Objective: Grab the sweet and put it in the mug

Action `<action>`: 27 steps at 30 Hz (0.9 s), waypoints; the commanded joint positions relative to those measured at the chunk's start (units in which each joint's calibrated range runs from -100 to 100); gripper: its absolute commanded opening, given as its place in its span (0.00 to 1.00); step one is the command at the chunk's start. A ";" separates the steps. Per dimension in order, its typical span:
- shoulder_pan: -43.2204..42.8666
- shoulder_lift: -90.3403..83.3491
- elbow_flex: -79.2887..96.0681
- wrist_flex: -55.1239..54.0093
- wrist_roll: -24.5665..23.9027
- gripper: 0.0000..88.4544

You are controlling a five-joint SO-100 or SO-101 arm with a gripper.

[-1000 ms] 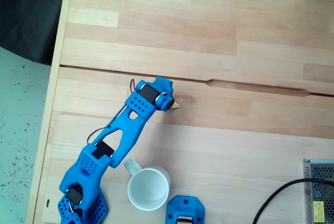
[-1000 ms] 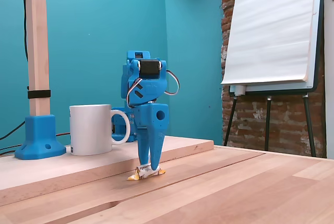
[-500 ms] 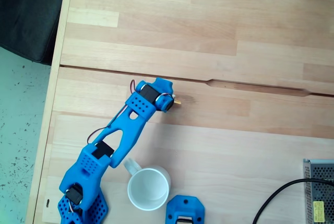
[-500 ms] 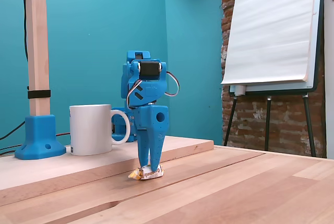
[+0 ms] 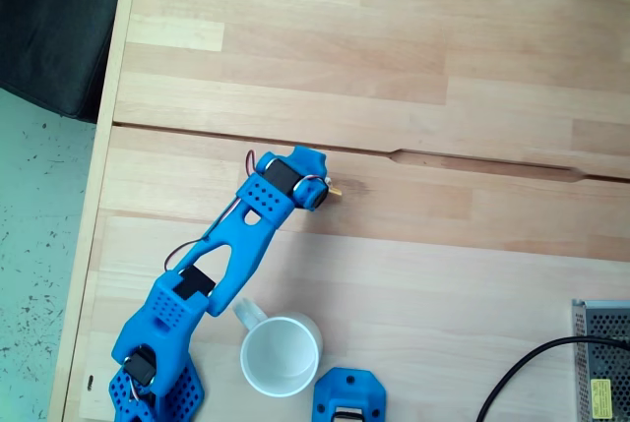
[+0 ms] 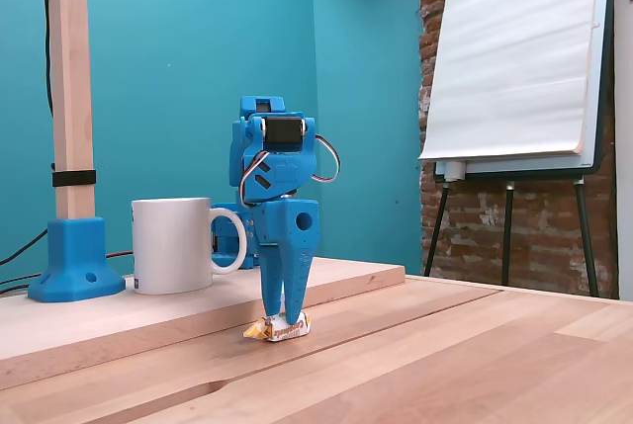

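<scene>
Since a second ago the jaws have pinched inward on the sweet point(image 6: 279, 327): its gold ends, then splayed flat to either side, have now tipped with it, one still sticking out, while the arm itself has barely shifted.

Going left to right in the low fixed view, a blue post base point(image 6: 74, 258) stands at the far left holding a wooden upright. Next comes the mug point(image 6: 175, 244), upright on the raised board, handle turned right toward the arm. Just right of it the gripper point(image 6: 282, 317) points straight down, its two fingers nearly together with the sweet caught between their tips, the candy touching the surface or barely off it; I cannot tell which. The vertical pose suits a small flat target, letting the tips close from both sides. Far right stands a flip chart point(image 6: 514, 53) before a brick wall.

In the fixed view from above, the arm rises from the lower left, the gripper point(image 5: 323, 192) sits near the seam in the surface point(image 5: 443, 68) with one gold end of the sweet point(image 5: 336, 188) peeking out at its right, and the mug point(image 5: 281, 353) waits near the base, mouth open upward. A metal box point(image 5: 602, 358) with a black cable lies at the lower right.

The grasp looks made; lifting clear and swinging back to the mug remains
</scene>
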 commanded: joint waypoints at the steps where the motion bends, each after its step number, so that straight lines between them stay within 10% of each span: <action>1: 0.49 -0.88 -0.39 -0.50 -0.93 0.20; 27: 0.49 -0.62 -0.39 -0.66 -0.88 0.19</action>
